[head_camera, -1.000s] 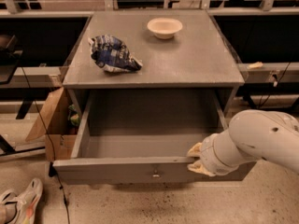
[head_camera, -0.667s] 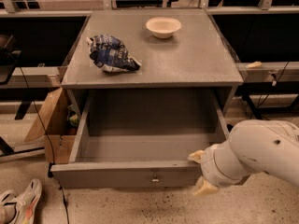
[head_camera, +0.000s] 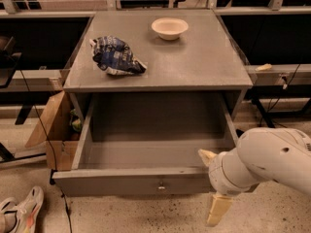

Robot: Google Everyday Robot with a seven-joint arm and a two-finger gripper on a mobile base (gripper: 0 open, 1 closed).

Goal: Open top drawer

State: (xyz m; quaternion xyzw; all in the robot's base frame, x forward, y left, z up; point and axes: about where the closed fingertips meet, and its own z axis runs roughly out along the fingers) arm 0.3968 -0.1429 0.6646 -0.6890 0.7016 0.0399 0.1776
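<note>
Drawer [head_camera: 121,183] pulled slightly farther out; gripper [head_camera: 212,182] at right front corner, fingers spread apart.

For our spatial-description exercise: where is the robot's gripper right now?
In the camera view the gripper is at lower right, at the right end of the open top drawer, its fingers spread above and below the front panel.
</note>
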